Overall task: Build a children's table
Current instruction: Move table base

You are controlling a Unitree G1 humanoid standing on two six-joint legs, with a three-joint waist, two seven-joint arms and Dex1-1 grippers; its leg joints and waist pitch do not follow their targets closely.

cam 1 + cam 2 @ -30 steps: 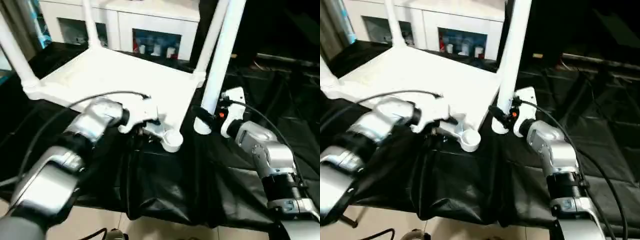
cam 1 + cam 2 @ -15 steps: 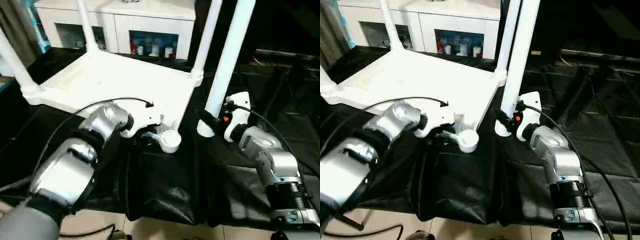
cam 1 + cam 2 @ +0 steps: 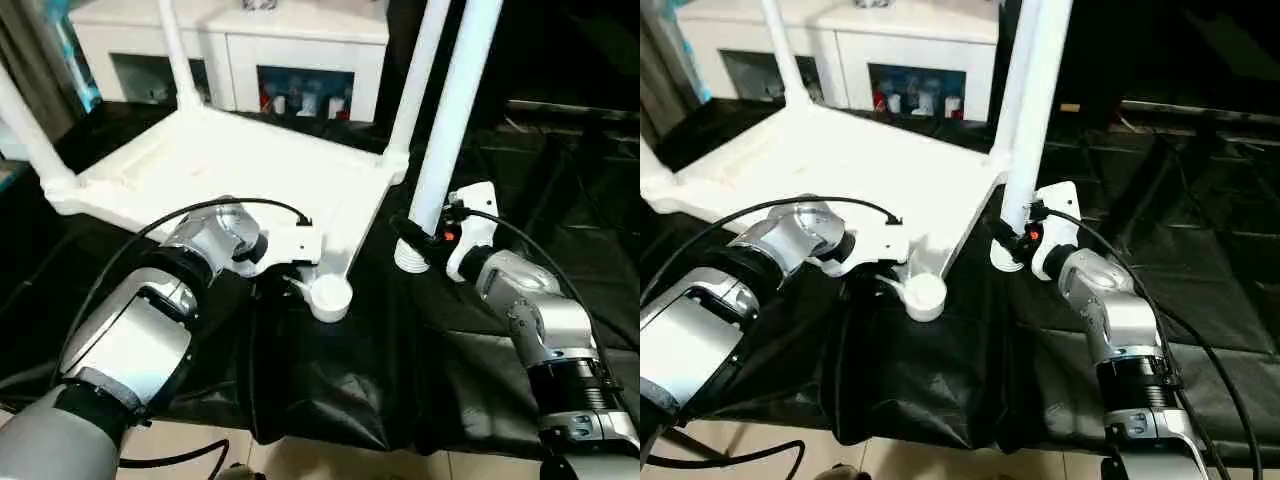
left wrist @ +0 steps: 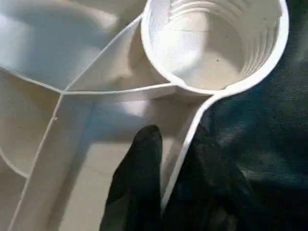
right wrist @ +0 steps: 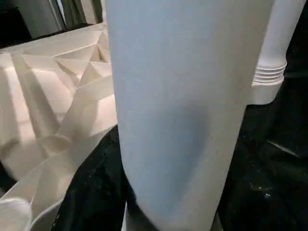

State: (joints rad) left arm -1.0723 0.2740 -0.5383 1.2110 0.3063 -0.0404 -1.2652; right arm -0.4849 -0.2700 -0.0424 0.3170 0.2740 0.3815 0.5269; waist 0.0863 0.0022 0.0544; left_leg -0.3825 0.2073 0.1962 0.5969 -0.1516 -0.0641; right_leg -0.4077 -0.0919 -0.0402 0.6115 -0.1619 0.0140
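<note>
Upturned children's table (image 3: 230, 165) lying on black-draped surface (image 3: 340, 370), rim by empty corner socket (image 3: 329, 296) pinched by left hand (image 4: 166, 192), loose leg (image 3: 450, 120) held upright by right hand (image 3: 420, 240)

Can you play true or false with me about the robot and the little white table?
1. The white table top lies upside down on the black cloth. True.
2. All four legs are already screwed in. False: three stand in their corners; the near socket is empty.
3. The right gripper holds a leg upright. True.
4. The left gripper holds a leg too. False: its fingers grip the table top's rim by the empty socket.
</note>
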